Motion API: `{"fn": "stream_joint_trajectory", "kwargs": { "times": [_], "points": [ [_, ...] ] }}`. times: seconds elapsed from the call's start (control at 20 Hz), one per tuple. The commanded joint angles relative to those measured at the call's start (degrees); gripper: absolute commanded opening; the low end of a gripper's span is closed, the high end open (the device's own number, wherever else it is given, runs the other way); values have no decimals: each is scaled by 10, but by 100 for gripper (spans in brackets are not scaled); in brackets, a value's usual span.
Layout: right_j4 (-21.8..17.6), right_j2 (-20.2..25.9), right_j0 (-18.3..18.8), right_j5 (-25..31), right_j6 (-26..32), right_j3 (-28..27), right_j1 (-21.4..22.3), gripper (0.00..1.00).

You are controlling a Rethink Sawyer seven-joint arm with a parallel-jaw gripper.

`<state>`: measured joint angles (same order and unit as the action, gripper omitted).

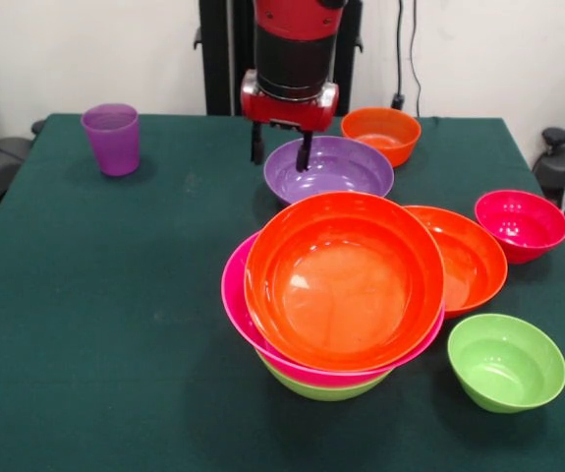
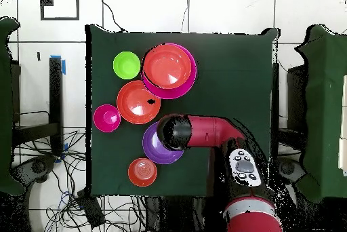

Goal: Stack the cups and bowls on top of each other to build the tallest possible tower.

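My gripper (image 1: 281, 153) hangs open over the near-left rim of the purple bowl (image 1: 333, 169), one finger (image 1: 305, 152) inside the bowl and the other outside it. Nothing is held. The tower (image 1: 344, 280) stands in front: a wide orange bowl in a hot pink bowl (image 1: 233, 295) on a lime green one (image 1: 321, 389). A translucent purple cup (image 1: 111, 138) stands upright far to the left. In the overhead view the arm (image 2: 203, 131) covers the gripper and part of the purple bowl (image 2: 156, 151); the tower (image 2: 168, 68) lies beyond, and the cup is hidden.
Loose bowls surround the tower: another orange bowl (image 1: 469, 258) touching its right side, a small red-pink bowl (image 1: 521, 224), a small lime green bowl (image 1: 506, 360) and a small orange bowl (image 1: 381, 133) behind the purple one. All stand on the green cloth-covered table (image 1: 95, 324).
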<state>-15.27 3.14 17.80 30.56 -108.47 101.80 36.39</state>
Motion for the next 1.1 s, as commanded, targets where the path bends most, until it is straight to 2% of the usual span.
{"fn": "stream_joint_trajectory", "kwargs": {
  "times": [0.05, 0.2, 0.65, 0.85, 1.1],
  "points": [
    [-46, -13, -70, 23, -39, 1, 3, 100],
    [-42, -35, -96, 71, -41, -5, 29, 100],
    [-34, -83, -157, 149, -46, -32, 49, 100],
    [-27, -89, -165, 147, -54, -35, 47, 100],
    [-10, -76, -151, 89, -62, -23, 22, 100]
  ]
}}
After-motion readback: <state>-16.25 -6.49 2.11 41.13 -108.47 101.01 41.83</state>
